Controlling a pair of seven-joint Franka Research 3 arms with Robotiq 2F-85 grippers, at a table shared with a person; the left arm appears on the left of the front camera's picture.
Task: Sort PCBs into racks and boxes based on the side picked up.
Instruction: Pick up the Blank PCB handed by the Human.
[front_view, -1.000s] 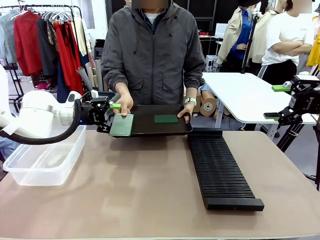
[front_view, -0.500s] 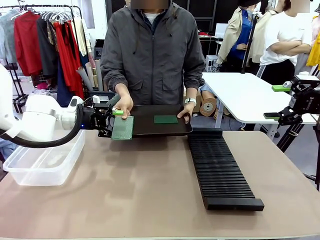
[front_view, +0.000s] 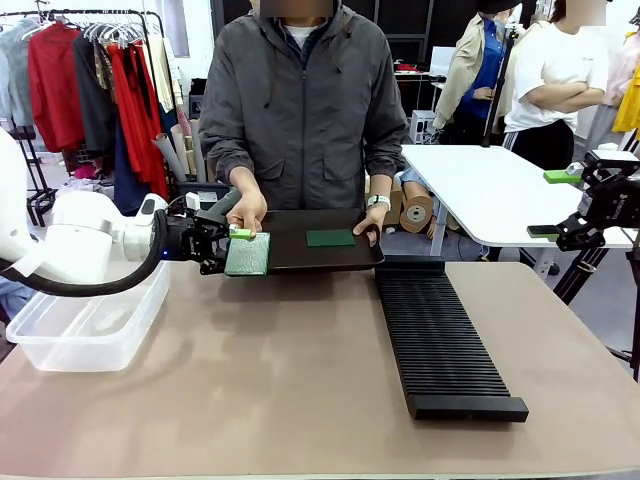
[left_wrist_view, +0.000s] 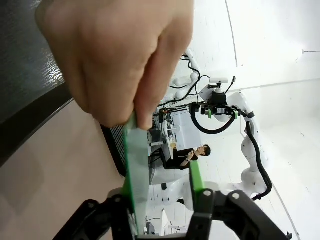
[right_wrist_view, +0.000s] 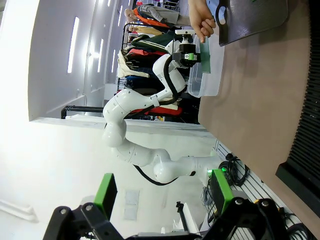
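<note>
PCB (front_view: 247, 254): pale, silvery face up, at the left end of the tray (front_view: 290, 248), tipped over its rim. In the left wrist view it stands edge-on between the fingers, its far end pinched by the person's hand (front_view: 248, 208).
Second PCB (front_view: 330, 238): dark face up, flat on the tray, well apart from the first.
Left gripper (front_view: 228, 245): brackets the PCB. One pad touches it and the other stands clear, so the jaws are not closed on it yet.
Change: over the last second the upper green pad has dropped from beside the hand to the PCB's edge, and the PCB has tilted a little. The hand has not let go.
Meaning: the handover looks about to become a grasp — the pale face up should decide where this PCB goes.
Box (front_view: 90, 320): clear, just below the left arm.
Rack (front_view: 440, 335): black, ribbed, on the table right of middle, no PCB in it.
Right gripper (front_view: 555, 203): raised far right — fingers wide apart, holding nothing.
</note>
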